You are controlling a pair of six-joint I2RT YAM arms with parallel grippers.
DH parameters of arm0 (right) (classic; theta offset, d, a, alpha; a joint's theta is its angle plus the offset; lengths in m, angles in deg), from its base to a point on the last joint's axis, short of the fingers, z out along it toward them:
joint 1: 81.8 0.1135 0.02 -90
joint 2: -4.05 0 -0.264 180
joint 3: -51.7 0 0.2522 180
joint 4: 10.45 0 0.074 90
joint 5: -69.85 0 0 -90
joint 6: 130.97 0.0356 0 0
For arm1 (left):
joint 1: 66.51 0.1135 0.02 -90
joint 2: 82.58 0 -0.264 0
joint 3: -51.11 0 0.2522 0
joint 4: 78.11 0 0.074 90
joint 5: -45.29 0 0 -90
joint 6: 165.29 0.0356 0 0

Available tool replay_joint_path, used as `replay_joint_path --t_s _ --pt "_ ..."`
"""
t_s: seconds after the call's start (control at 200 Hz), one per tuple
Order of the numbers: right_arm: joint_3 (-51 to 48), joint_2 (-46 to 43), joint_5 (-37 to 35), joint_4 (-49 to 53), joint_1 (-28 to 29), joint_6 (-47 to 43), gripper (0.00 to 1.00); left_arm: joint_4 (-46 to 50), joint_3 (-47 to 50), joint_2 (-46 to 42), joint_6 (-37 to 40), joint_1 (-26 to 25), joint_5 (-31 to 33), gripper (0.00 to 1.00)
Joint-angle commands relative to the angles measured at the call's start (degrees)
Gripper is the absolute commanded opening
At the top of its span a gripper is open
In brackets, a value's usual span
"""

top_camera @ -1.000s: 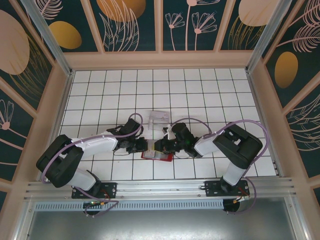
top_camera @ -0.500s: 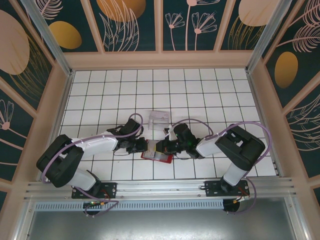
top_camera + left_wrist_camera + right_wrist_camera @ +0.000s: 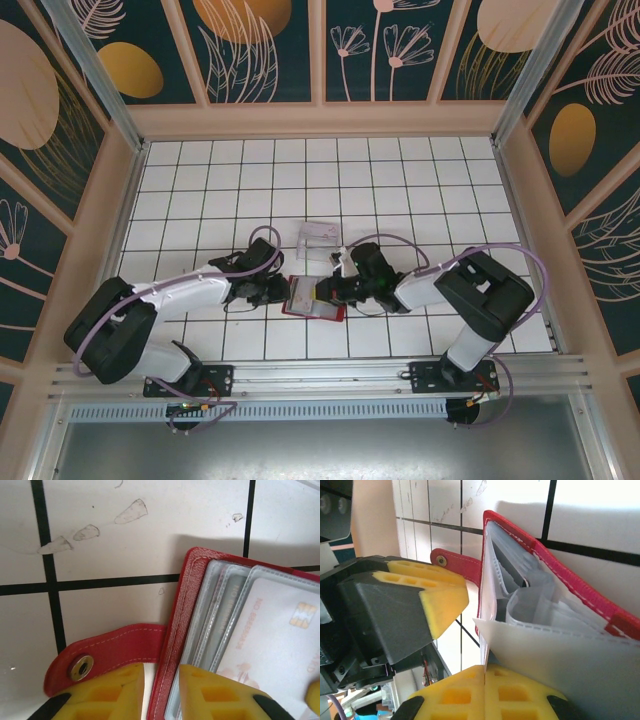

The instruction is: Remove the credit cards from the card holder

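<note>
The red card holder [image 3: 312, 305] lies open on the white tiles between my two grippers. In the left wrist view its stitched red edge [image 3: 186, 595] runs between my left gripper's [image 3: 161, 669] yellow fingers, which stand slightly apart with a sliver of tile showing beside it. The closure tab [image 3: 117, 642] sticks out to the left. A whitish credit card [image 3: 282, 640] with a gold chip sits in a clear sleeve. My right gripper [image 3: 485, 669] is shut on the edge of a thin whitish plastic sleeve [image 3: 570, 650] of the card holder [image 3: 560, 575]; whether a card is inside it I cannot tell.
A clear plastic box [image 3: 318, 240] lies just beyond the card holder, close to the right wrist. Both arms reach inward low over the tiled table [image 3: 220, 190]. Wooden walls [image 3: 110, 230] stand on three sides, a metal rail [image 3: 320, 375] in front.
The left jaws have parted a little around the holder's red edge and the left arm has drawn slightly left. The right jaws have closed fully on the thin sleeve.
</note>
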Motion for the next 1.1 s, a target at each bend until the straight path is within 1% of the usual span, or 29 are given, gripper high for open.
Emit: replay_joint_path --t_s 0.0,0.1,0.22,0.325,0.43,0.565,0.756,0.936,0.996,1.096 --pt "3.54 0.04 4.92 7.68 -1.49 -8.07 0.03 2.45 -1.52 -1.99 -1.1 -0.09 2.01 0.3" --pt "6.87 1.56 8.79 15.1 -2.43 -14.28 0.03 2.38 -2.05 -3.53 -1.38 -0.07 1.36 0.35" --pt "11.46 4.27 11.86 23.79 -2.35 -21.4 0.02 1.49 -2.66 -3.81 -1.54 -0.41 -0.54 0.37" --pt "15.07 7.1 12.77 30.43 -2.32 -26.29 0.02 0.63 -2.61 -3.27 -2.07 -1.29 -0.81 0.4" --pt "17.04 8.96 12.58 33.5 -2.32 -28.33 0.03 0.39 -2.03 -1.47 -1.8 -1.71 0.17 0.42" --pt "17.23 9.14 11.53 33.48 -2.26 -27.61 0.08 1.05 -0.87 0.95 -0.51 -2.03 2.12 0.43" --pt "15.24 7.62 9.41 29.2 -2.24 -23.24 0.14 0.99 0.3 3.16 0.82 -2.18 3.47 0.4" --pt "14.03 6.52 8.33 26.31 -1.79 -20.26 0.18 -0.52 1.08 4.31 1.26 -2.2 2.62 0.39" --pt "13.78 6.18 7.75 25.94 -1.6 -19.41 0.19 -0.55 1.13 4.48 1.26 -2.14 2.77 0.36" --pt "12.42 5.21 6.89 23.7 -1.48 -16.81 0.22 -0.67 1.59 4.6 1.21 -2.2 2.84 0.34"
